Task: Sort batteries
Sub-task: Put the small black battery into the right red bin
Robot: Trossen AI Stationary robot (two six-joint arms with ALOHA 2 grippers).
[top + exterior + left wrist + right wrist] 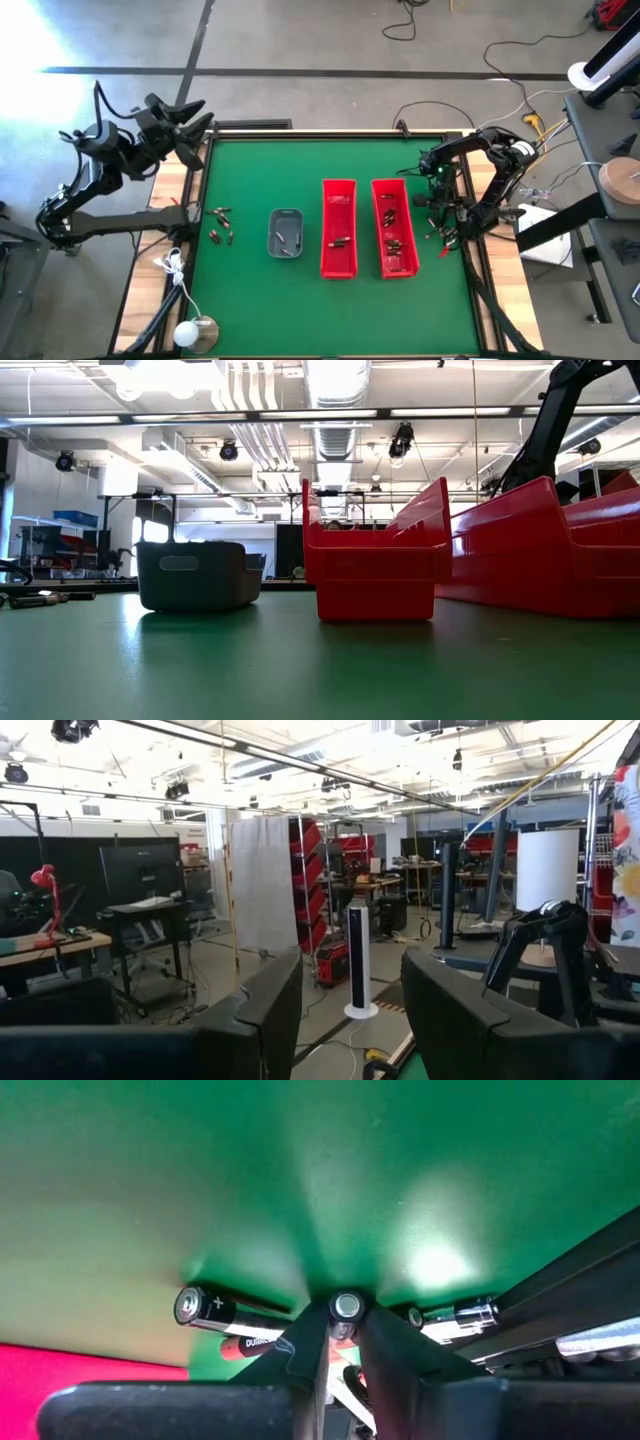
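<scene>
Green felt-like table (pixel 250 170) is carrying two long red plastic bins (pixel 338 228), a small grey tray (pixel 286 231). Left gripper (pixel 196 117) is hovering off the table's corner, fingers apart. Right gripper (pixel 340 1342) is pinching one battery (pixel 346 1306) end-on beside the right bin; a neighbouring battery (pixel 225 1312) is reading "DURACELL".

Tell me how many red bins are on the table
2. One red bin sits right of the grey tray; the other red bin is beside it, nearer the right gripper. None seem hidden.

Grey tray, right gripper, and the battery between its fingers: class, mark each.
grey tray (pixel 273 240), high view, left wall.
right gripper (pixel 341 1342), right wrist view, between its fingertips.
battery (pixel 346 1305), right wrist view, round end face.
</scene>
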